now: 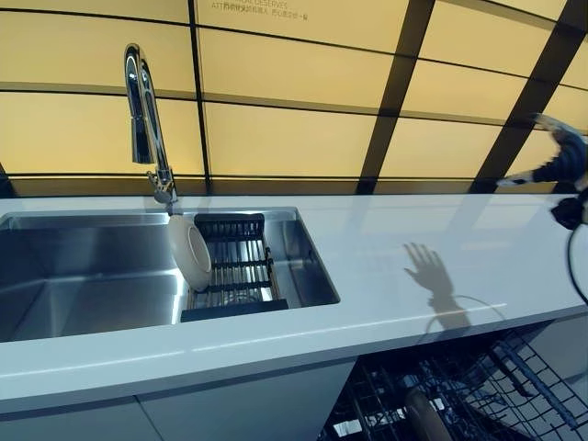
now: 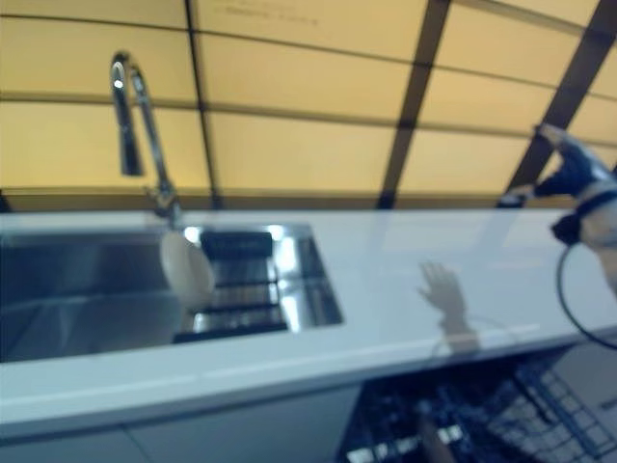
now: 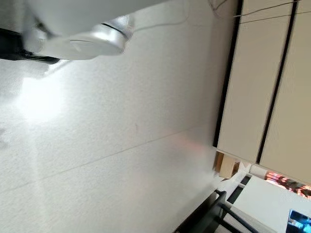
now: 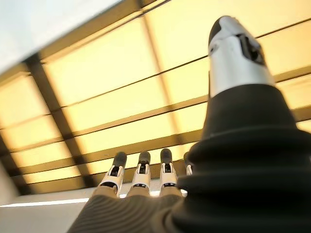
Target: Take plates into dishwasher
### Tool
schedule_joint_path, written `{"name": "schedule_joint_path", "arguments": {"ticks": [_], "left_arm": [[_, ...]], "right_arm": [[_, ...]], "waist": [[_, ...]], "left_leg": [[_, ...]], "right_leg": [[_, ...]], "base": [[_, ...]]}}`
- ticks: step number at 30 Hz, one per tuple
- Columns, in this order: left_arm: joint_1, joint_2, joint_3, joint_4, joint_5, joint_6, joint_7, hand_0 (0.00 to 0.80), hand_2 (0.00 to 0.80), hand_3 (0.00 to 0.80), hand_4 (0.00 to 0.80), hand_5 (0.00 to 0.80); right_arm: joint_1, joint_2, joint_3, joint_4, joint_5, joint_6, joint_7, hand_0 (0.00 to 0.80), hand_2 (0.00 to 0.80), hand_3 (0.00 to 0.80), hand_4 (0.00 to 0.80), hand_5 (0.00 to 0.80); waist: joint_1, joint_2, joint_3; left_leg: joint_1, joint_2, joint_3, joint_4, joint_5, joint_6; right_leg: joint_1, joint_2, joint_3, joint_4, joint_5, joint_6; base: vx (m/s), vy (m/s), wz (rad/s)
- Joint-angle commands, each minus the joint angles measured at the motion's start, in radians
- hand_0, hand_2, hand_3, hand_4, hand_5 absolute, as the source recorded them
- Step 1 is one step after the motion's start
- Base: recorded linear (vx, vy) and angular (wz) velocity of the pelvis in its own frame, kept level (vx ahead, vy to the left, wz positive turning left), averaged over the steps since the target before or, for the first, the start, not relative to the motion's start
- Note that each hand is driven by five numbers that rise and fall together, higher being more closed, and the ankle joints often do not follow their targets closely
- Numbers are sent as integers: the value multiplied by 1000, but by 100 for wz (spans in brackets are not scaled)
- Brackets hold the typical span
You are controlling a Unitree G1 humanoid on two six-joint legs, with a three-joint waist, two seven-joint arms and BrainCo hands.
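Right hand (image 4: 146, 194) shows straight, empty fingers (image 4: 141, 170) in its wrist view; only head views show the plate (image 1: 189, 253) in the sink (image 1: 83, 276).

Chrome faucet (image 1: 144, 119) over steel sink (image 1: 83, 276), dark drying rack (image 1: 234, 266) inside; white surface (image 1: 395, 266); yellow panel wall (image 1: 294, 101) w/ dark strips behind.

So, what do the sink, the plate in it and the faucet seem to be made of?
The sink looks like brushed stainless steel: grey, with soft, dull reflections. The plate looks like glazed white ceramic, smooth and slightly shiny, though plastic cannot be excluded. The faucet looks like polished chrome metal, with mirror-like highlights.
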Motion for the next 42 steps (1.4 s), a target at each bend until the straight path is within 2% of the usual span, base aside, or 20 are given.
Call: {"name": "schedule_joint_path", "arguments": {"ticks": [1,2,5,9,16,26,30,36,42], "left_arm": [[-35,31,-30,6,-21,1,14,0,0,0,0,0],[-35,30,-30,4,-20,1,16,0,0,0,0,0],[-25,31,-32,-14,-15,-3,26,0,0,0,0,0],[-35,38,-36,-28,-28,6,38,0,0,0,0,0],[-43,45,-29,-30,-39,15,41,0,0,0,0,0],[-38,48,-41,-44,-52,22,40,0,0,0,0,0],[-46,66,-58,-45,-72,21,38,0,0,0,0,0],[-61,66,-70,-47,-95,17,38,0,0,0,0,0],[-63,53,-76,-57,-113,17,43,0,0,0,0,0]], "right_arm": [[-171,10,84,1,-131,-63,-29,0,0,0,0,0],[-189,15,108,0,-159,-75,-25,0,0,0,0,0],[-271,34,240,-36,-370,-141,-37,0,0,0,0,0],[-335,54,337,-77,-596,-201,-86,0,0,0,0,0],[-342,52,378,-114,-740,-242,-144,0,0,0,0,0],[-357,69,393,-72,-906,-187,-194,0,0,0,0,0],[-478,94,476,-38,-983,-134,-227,0,0,0,0,0],[-567,112,547,-24,-1014,-121,-253,0,0,0,0,0],[-597,134,560,-47,-1002,-111,-220,0,0,0,0,0]], "waist": [[34,-46,-1],[38,-47,0],[62,-55,7],[78,-67,20],[87,-79,33],[108,-80,78],[121,-80,124],[125,-77,147],[134,-75,155]], "left_leg": [[15,-25,-70,-2,-76,28],[14,-25,-73,-2,-76,29],[5,-30,-90,-2,-72,31],[-9,-30,-100,-2,-67,30],[-23,-29,-109,-2,-65,31],[-69,-27,-131,-2,-48,25],[-124,-24,-140,-2,-25,17],[-157,-23,-145,-2,-15,12],[-166,-26,-154,-2,-11,10]], "right_leg": [[12,-33,-21,2,9,72],[13,-34,-25,2,9,72],[14,-38,-49,2,9,75],[7,-41,-66,2,11,79],[-3,-40,-78,2,13,83],[-37,-38,-96,2,20,83],[-84,-34,-101,2,32,83],[-112,-34,-111,2,35,83],[-114,-39,-132,2,31,80]], "base": [[17,4,22],[14,-5,24],[12,-4,18],[-7,-10,23],[11,-9,13],[4,-10,3],[-80,-38,18],[-45,3,9],[16,19,6]]}}
